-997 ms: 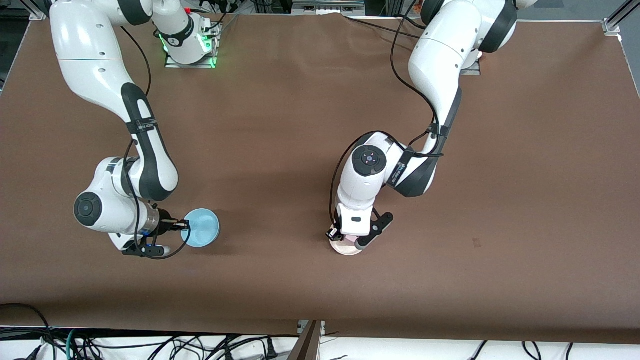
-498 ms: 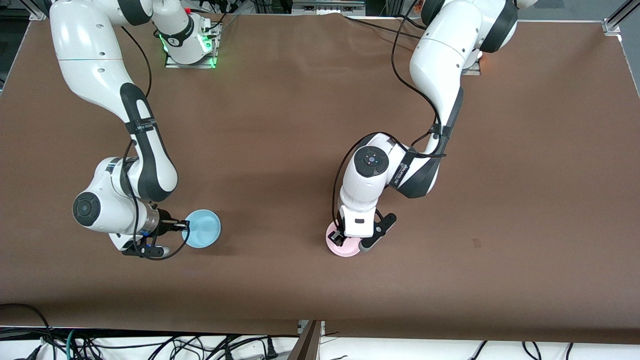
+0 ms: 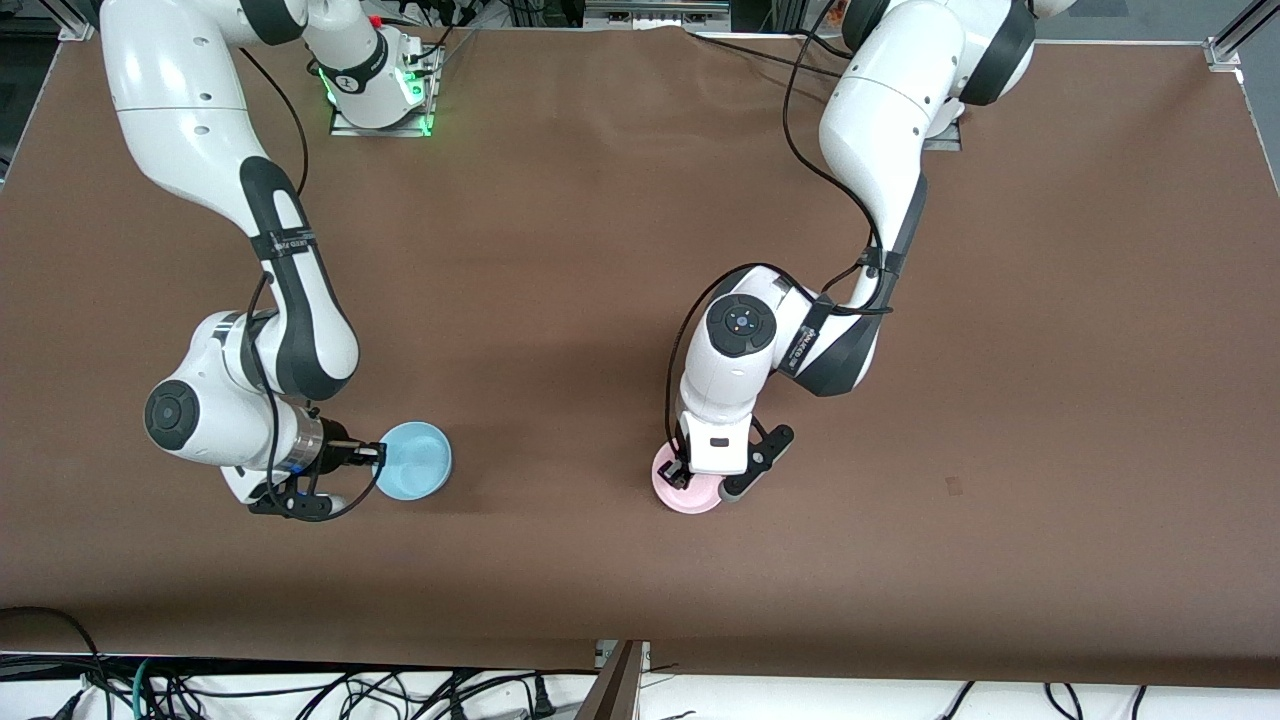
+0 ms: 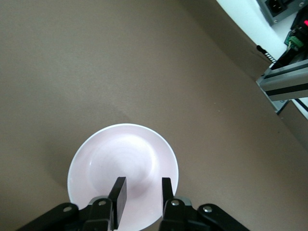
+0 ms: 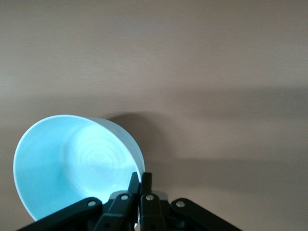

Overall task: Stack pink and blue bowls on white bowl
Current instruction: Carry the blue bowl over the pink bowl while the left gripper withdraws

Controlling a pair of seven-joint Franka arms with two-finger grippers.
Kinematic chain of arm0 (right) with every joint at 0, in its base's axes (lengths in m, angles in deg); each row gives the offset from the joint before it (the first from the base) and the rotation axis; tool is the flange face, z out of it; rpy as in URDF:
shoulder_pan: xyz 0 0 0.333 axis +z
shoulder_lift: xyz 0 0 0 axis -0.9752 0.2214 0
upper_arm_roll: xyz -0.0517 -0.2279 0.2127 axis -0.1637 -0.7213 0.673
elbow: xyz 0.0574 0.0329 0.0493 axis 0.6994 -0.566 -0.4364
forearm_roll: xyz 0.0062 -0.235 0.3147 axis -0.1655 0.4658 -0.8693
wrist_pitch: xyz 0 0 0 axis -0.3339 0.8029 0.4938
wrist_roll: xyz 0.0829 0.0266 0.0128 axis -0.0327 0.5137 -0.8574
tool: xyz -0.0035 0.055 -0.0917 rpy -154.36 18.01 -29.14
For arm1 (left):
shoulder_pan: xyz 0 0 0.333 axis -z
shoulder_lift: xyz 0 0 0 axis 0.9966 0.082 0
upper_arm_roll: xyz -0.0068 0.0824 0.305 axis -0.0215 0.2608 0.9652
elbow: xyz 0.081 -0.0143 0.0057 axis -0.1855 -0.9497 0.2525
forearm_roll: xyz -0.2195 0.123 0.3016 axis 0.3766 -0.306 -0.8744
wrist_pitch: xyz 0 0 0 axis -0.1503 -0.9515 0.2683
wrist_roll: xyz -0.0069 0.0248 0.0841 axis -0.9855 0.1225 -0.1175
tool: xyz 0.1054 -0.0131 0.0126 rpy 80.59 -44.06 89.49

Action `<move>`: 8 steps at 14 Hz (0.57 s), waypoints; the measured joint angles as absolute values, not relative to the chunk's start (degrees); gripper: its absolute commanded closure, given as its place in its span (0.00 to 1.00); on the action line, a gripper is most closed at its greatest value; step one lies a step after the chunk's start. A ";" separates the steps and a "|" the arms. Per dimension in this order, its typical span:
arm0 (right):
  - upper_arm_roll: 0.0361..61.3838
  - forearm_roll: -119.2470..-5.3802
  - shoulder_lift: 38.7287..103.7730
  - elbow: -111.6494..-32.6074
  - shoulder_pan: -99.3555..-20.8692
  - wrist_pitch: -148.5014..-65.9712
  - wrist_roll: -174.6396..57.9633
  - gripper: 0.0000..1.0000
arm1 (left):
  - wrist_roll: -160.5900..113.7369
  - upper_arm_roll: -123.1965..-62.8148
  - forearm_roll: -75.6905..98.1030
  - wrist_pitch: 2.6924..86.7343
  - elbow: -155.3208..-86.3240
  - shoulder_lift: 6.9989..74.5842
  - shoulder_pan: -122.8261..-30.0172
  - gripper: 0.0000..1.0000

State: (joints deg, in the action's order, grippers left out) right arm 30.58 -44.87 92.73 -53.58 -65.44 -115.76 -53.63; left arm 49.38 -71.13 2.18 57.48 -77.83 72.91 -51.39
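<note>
My right gripper [image 3: 378,457] is shut on the rim of the light blue bowl [image 3: 416,460] and holds it tilted just over the table near the right arm's end. In the right wrist view the fingers [image 5: 141,179] pinch the blue bowl's wall [image 5: 72,163]. The pale pink bowl [image 3: 680,492] sits upright in the white bowl near the middle. My left gripper [image 3: 700,472] is low over it. In the left wrist view the gripper [image 4: 142,187] is open and empty over the inside of the pink bowl [image 4: 120,151]. The white bowl shows in no view.
The brown table [image 3: 600,250] is bare around both bowls. An aluminium frame and cables [image 4: 288,77] lie past the table's front edge. The arm bases stand along the edge farthest from the front camera.
My left gripper has shifted slightly and settled low over the pink bowl, which shows more now. My right gripper has carried the blue bowl a little toward the pink bowl.
</note>
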 measured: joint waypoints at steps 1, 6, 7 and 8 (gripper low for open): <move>30.79 -45.04 92.59 -52.58 -65.01 -114.74 -51.52 1.00 | 49.04 -71.07 2.18 56.28 -77.40 72.88 -51.41 0.64; 31.91 -45.17 91.99 -49.89 -62.93 -112.57 -43.44 1.00 | 43.68 -70.82 2.18 46.69 -72.72 72.13 -51.87 0.64; 32.62 -45.17 91.98 -49.53 -62.65 -112.58 -41.40 1.00 | 41.62 -70.81 2.18 44.55 -72.24 71.67 -52.12 0.64; 33.26 -45.17 91.98 -49.06 -62.23 -112.58 -39.17 1.00 | 39.17 -70.81 2.22 42.02 -71.84 71.08 -52.44 0.64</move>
